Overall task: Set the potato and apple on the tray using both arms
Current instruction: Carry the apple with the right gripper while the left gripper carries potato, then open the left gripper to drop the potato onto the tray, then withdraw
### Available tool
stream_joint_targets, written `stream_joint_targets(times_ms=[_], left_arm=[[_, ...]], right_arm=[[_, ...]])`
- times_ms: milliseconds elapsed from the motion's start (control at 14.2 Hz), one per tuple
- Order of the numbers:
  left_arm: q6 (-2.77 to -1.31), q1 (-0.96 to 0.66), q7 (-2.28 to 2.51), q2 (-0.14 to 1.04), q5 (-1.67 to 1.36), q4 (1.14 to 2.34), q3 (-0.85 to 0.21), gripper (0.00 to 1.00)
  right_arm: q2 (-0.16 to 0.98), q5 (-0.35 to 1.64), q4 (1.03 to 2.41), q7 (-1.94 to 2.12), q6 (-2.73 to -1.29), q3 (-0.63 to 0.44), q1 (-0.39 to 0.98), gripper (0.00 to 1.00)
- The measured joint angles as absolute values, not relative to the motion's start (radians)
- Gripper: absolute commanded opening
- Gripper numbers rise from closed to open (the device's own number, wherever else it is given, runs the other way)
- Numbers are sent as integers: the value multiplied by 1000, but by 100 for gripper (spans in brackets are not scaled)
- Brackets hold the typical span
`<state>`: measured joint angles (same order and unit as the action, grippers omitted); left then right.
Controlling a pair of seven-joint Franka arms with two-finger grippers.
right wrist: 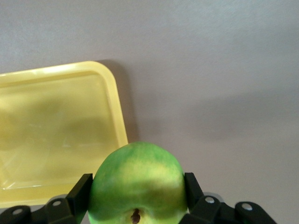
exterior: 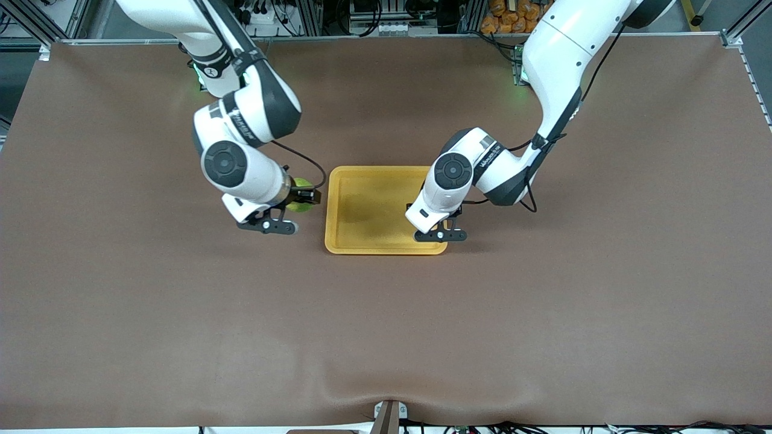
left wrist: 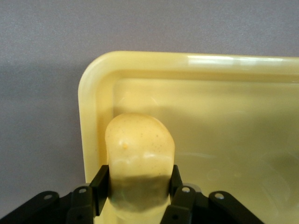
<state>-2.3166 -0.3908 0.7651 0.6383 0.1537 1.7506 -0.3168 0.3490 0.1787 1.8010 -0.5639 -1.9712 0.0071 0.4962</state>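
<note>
The yellow-orange tray (exterior: 369, 208) lies in the middle of the table. My left gripper (left wrist: 139, 186) is opening to let go of the potato (left wrist: 140, 142), a lumpy yellow piece, low over the inside of a tray corner (left wrist: 100, 79). I cannot tell whether the potato touches the tray floor. In the front view the left hand (exterior: 435, 208) covers the potato, above the tray corner nearest the camera at the left arm's end. My right gripper (right wrist: 138, 191) is shut on the green apple (right wrist: 136, 179). It holds the apple (exterior: 300, 199) over the cloth just outside the tray's rim (right wrist: 119, 116), at the right arm's end.
A brown cloth (exterior: 543, 313) covers the whole table and bulges in a fold near the front edge (exterior: 386, 386). A small bracket (exterior: 389, 416) sits at that edge. Orange items (exterior: 512, 15) are stacked off the table beyond the far edge.
</note>
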Motion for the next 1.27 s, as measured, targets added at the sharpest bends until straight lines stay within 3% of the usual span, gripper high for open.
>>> stream_joint_targets(times_ms=[71,141,212,706,1271], left_arm=[[-2316,-392,766,639,154,1751,-316,77],[-2316,-392,767,639,154,1751,-316,97],[-2315,-392,768,640,157,1751,-316,100],[-2298,-390,773,643,196,1728,-309,100],[-1974,-305,734,560,206,1553,-305,100]], right_arm=[[361,179,1803,-579,-1984,7,509,0],[371,179,1803,-586,-1993,7,519,0],[383,179,1803,-597,-2000,7,527,0],[439,179,1803,-673,-2081,7,575,0],[502,180,1804,-734,-2192,7,616,0]])
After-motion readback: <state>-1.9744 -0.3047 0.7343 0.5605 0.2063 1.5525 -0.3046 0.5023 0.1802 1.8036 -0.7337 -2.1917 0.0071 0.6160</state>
